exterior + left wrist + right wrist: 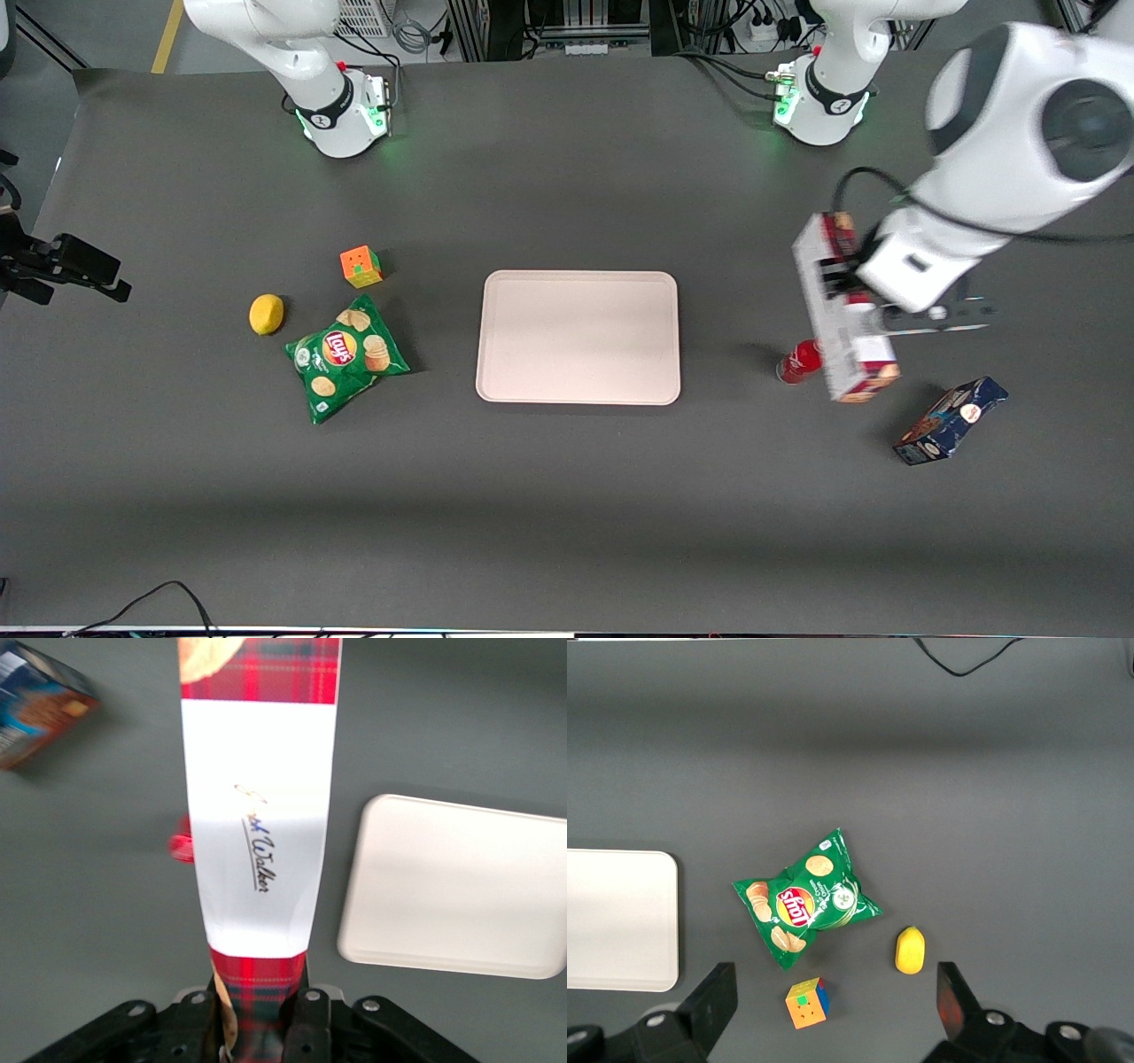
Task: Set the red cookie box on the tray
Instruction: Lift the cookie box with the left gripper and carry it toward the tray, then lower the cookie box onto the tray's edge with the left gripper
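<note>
Tabletop [567, 496] of matte dark grey carries everything. Largest on it is the tray [578, 338], a flat pale pink-beige plastic rectangle with rounded corners and a low rim, nothing resting in it. The red cookie box [842, 310], long, narrow cardboard with red tartan ends and a white middle face bearing script lettering, is lifted above the tabletop toward the working arm's end, well apart from the tray. The gripper [259, 1014] has its black jaws closed on one tartan end of the box. A crinkled green chip bag [345, 356] lies toward the parked arm's end, with a dark blue snack box [950, 420] lying near the lifted box. A red bottle [799, 362], seemingly lying on its side, shows partly under the box. Smallest are a colourful puzzle cube [361, 266] and a smooth yellow lemon [266, 314].
</note>
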